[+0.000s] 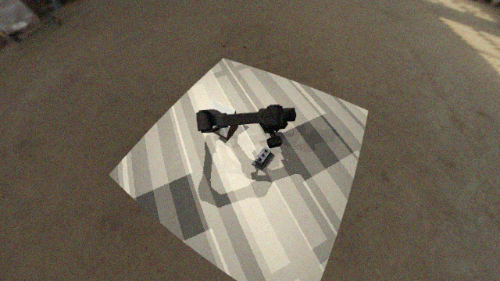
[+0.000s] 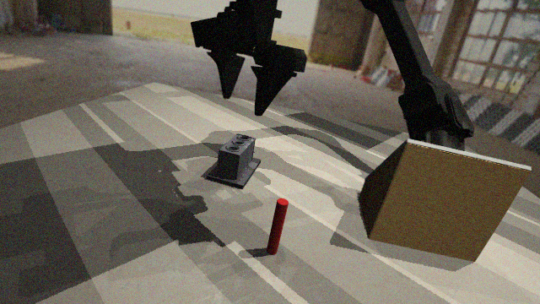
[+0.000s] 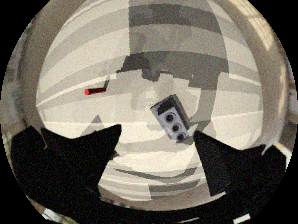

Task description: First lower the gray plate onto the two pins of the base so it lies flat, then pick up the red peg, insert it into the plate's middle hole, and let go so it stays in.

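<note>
The gray plate, a block with a row of three round holes in its top, sits over the dark flat base. It looks level and seated. The pins are hard to make out. The red peg stands upright on the mat, apart from the base, in front of it in the exterior view. In the top view the peg is not visible. My gripper is open and empty. It hangs above the plate, clear of both plate and peg.
A large brown box with a white top edge stands at the right in the exterior view, beside the arm's lower part. The striped mat carries shadows of the arm. In the top view the arm spans above the mat, left of and behind the plate.
</note>
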`<move>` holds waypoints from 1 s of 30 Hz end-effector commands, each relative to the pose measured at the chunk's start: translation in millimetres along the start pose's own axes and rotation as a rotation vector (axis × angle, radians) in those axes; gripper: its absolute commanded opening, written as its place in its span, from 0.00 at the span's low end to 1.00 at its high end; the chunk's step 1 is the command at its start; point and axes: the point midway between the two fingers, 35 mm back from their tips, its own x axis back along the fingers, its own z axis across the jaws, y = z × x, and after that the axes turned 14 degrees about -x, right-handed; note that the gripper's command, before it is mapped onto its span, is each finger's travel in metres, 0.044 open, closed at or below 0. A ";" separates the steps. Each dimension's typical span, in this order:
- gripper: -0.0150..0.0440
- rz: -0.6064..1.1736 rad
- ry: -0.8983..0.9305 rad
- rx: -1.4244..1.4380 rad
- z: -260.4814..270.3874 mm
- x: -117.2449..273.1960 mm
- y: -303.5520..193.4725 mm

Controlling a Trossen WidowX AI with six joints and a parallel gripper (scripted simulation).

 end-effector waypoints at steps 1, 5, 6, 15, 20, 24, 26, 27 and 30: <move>1.00 0.004 0.012 -0.598 60.7 -0.7 7.4; 1.00 0.007 0.012 -0.872 87.2 -1.6 7.9; 1.00 0.008 0.011 -0.920 91.6 -1.8 7.8; 1.00 0.013 0.002 -1.354 130.8 -4.9 3.8; 1.00 0.013 -0.008 -1.597 150.9 -7.4 -0.4; 1.00 0.011 -0.016 -1.798 164.3 -9.5 -4.0; 1.00 0.010 -0.018 -1.864 167.5 -10.2 -5.1; 1.00 0.009 -0.019 -1.872 167.9 -10.2 -5.3; 1.00 0.009 -0.019 -1.872 167.9 -10.2 -5.3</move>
